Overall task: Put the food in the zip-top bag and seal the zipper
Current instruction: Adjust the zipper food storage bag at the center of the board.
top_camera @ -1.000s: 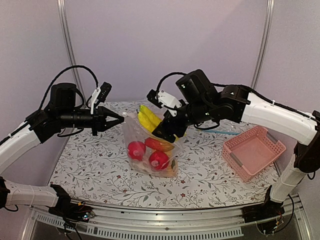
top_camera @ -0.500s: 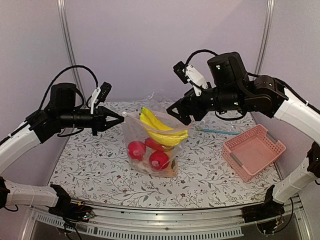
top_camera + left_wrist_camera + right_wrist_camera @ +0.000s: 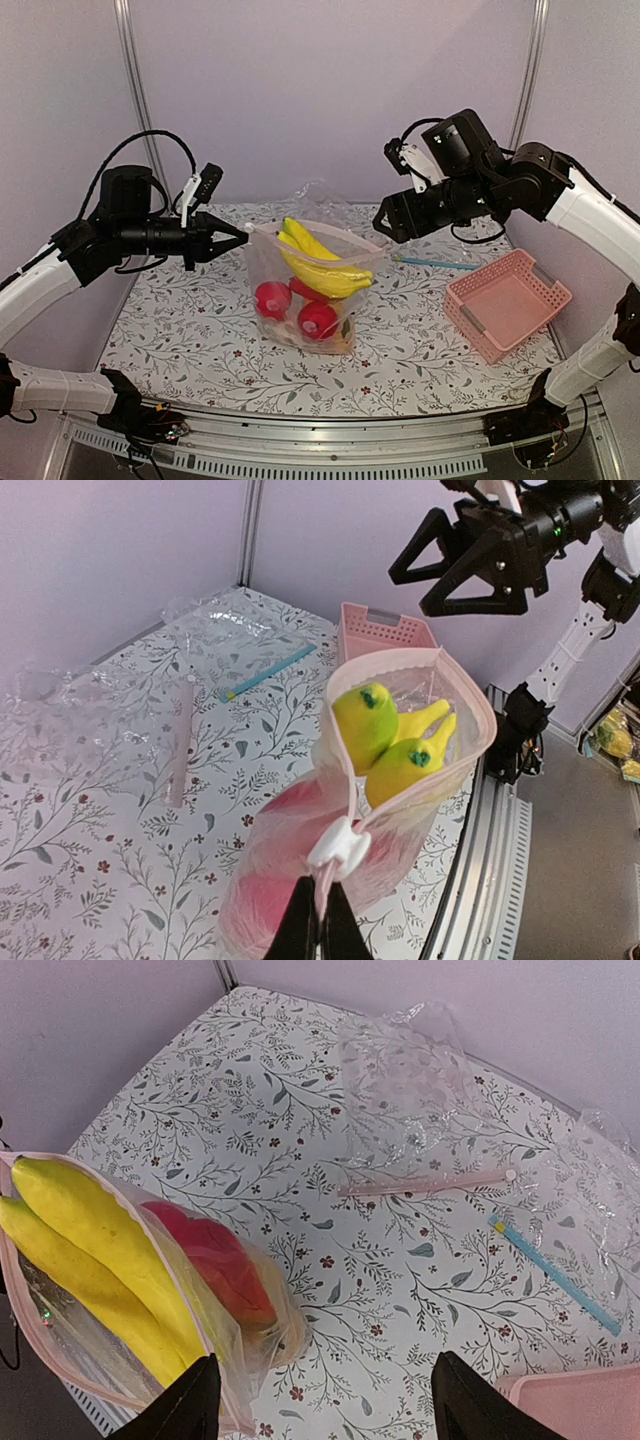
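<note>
Two bananas [image 3: 322, 266] stand in the zip-top bag [image 3: 258, 262] pinched by left fingers [image 3: 222, 238]

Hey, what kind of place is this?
Probably a robot test booth, not a kitchen: plain lilac wall panels on metal posts, a floral tablecloth, toy bananas in a clear bag.

The right gripper [image 3: 384, 222] has let go of the banana [image 3: 320, 264] and withdrawn rightward

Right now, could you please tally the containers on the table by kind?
Zip-top bags: 3 (the filled bag held by the left pincer, the pink-strip bag, the teal-strip bag)
Baskets: 1 (the pink basket)
Total: 4
</note>
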